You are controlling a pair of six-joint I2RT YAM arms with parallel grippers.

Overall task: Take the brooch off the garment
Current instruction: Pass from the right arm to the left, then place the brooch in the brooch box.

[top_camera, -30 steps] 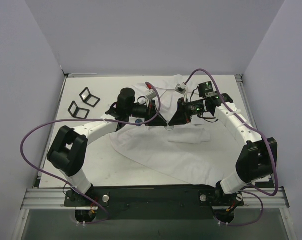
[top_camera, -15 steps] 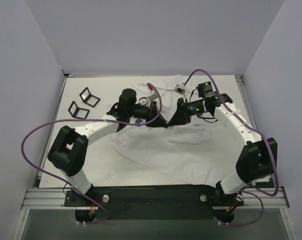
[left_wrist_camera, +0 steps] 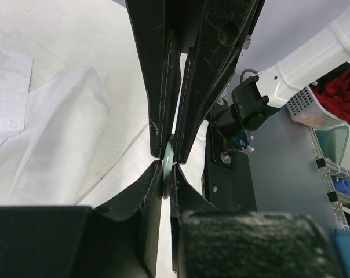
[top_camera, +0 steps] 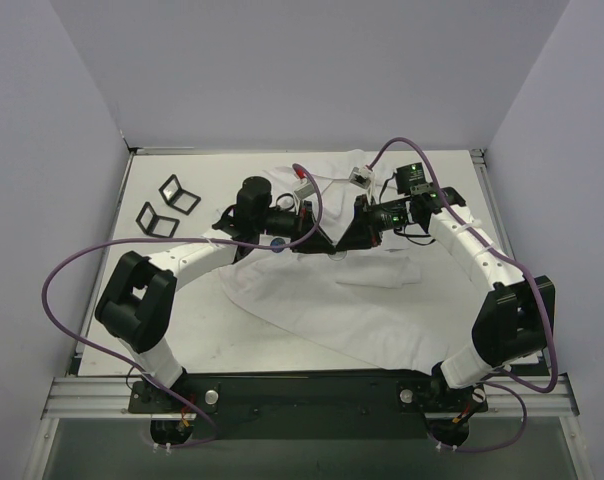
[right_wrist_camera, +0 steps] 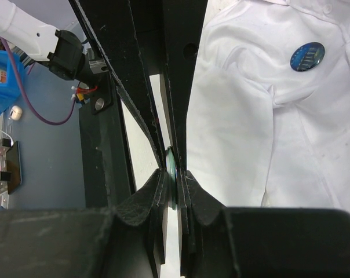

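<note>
Right tool (right_wrist_camera: 175, 174) on disc (right_wrist_camera: 171, 164) near badge (right_wrist_camera: 307, 57)

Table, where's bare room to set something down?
Bare table shows near left, between the left arm and the garment, and along the far edge behind the black frames. The middle is crowded: left gripper and right gripper pinch one disc, tip to tip, over the garment.

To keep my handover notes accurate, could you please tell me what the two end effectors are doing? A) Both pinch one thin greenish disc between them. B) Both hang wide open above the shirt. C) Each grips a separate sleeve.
A: the wrist views show the left end effector and the right end effector tip to tip, closed on one thin greenish disc seen edge-on.
</note>
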